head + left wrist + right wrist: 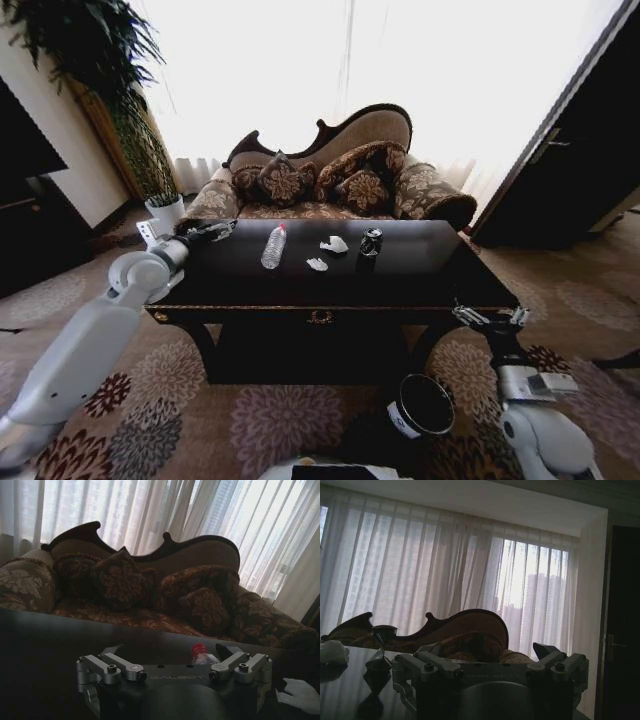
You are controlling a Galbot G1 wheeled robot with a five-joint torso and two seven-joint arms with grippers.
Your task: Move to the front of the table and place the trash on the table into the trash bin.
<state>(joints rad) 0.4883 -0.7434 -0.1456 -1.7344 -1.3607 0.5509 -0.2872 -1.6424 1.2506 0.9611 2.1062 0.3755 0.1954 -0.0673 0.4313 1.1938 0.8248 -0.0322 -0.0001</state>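
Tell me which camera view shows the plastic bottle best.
The head view: the plastic bottle lies whole on the table, with the left gripper off to its left. The left wrist view gives just its red cap and neck past the gripper body. The right wrist view adds nothing about it.

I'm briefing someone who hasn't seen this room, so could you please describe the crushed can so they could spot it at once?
Start at the glossy black table in front of the sofa. Four bits of litter lie in a loose row across its top; the dark can stands at the row's right end, beside the crumpled white paper. It alone is dark and metallic, unlike the clear bottle and white scraps.
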